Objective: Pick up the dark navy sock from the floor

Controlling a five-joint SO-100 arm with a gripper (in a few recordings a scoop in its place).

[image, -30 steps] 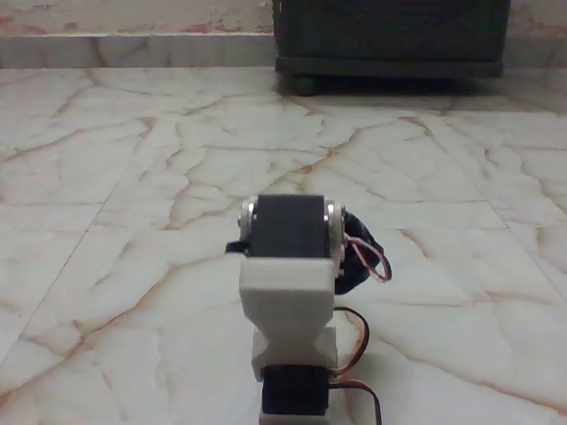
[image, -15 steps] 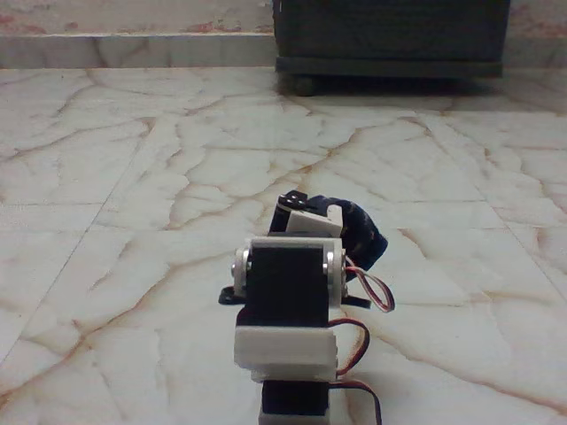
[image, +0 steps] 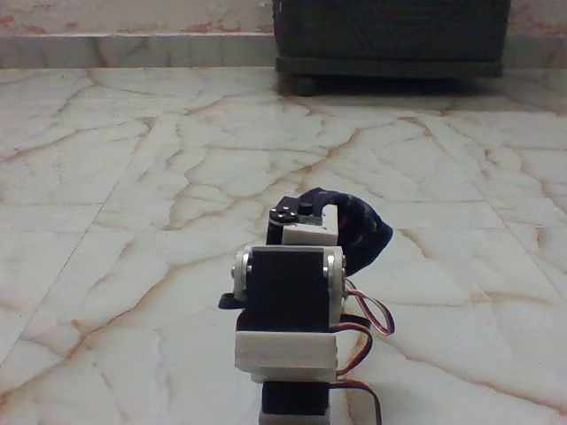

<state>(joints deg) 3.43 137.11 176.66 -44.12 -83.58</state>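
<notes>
The sock (image: 359, 232) shows as a dark navy bunch just behind the arm's wrist block, peeking out at about two o'clock from the arm's upper servo (image: 288, 292). It sits a little below the picture's centre, and whether it rests on the floor (image: 133, 221) or hangs off it cannot be told, since the arm covers its lower edge. The gripper (image: 312, 220) is turned away from the camera, but it is fully shut.

If the grasp is on, the step likely wants a straight, slow rise, keeping the pinch on a thick fold so the limp fabric does not slip out or drag.

The floor is glossy cream marble with brownish-orange veins and thin grout lines, running out on all sides. At twelve to one o'clock, well apart, stands a dark wooden cabinet (image: 390, 35) against a pale wall skirting (image: 133, 49).
</notes>
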